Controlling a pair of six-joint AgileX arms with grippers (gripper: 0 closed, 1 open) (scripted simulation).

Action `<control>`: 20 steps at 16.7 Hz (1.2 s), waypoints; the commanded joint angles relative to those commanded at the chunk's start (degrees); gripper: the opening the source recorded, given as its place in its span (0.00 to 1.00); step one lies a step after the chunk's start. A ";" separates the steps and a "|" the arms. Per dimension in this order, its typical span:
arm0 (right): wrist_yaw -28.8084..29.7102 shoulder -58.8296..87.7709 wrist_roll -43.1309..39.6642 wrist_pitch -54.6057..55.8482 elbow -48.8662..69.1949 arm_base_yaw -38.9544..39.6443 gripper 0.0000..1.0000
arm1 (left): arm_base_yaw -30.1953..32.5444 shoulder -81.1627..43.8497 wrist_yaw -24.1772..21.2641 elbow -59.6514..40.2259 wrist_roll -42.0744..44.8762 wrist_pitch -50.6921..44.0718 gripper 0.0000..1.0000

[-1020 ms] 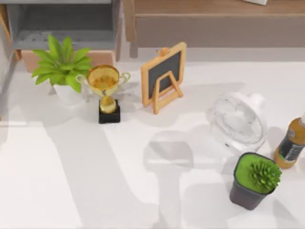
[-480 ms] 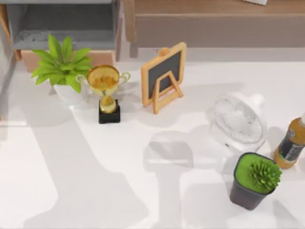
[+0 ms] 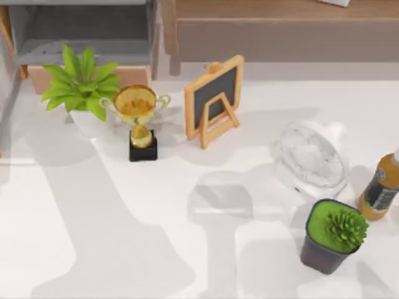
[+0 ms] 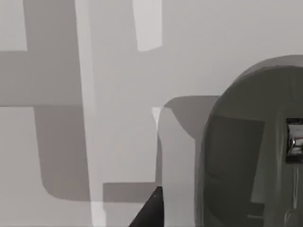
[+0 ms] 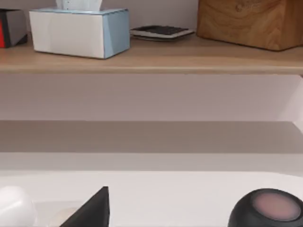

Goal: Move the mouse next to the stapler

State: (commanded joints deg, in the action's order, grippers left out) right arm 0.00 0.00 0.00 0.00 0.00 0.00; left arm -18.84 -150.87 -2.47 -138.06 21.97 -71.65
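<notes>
The stapler is out of view. A dark tip of my left gripper pokes in at the edge of the left wrist view, over bare white table crossed by shadows. A large grey rounded shape with a small metal part sits close beside it; it is the mouse. A dark wedge of my right gripper shows low in the right wrist view, facing a wooden shelf. Near it is a dark dome with a pale pinkish top.
On the table stand a leafy plant, gold trophy, small chalkboard easel, white fan, succulent pot and brown bottle. The shelf holds a tissue box, calculator and wooden box.
The broad shadow across the table's left side has shifted and changed shape. None of the table's objects has moved.
</notes>
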 joint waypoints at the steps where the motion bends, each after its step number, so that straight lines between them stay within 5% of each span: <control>1: 0.00 0.00 0.00 0.00 0.00 0.00 1.00 | 0.00 0.00 0.00 0.00 0.00 0.00 0.40; 6: 0.00 0.00 0.00 0.00 0.00 0.00 1.00 | 0.00 0.00 0.00 0.00 0.00 0.00 0.02; 20: 0.00 0.00 0.00 0.00 0.00 0.00 1.00 | -0.77 3.46 -0.67 1.08 0.29 -0.67 0.00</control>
State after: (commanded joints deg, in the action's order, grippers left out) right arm 0.00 0.00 0.00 0.00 0.00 0.00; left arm -19.61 -147.41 -3.13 -136.98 22.26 -72.32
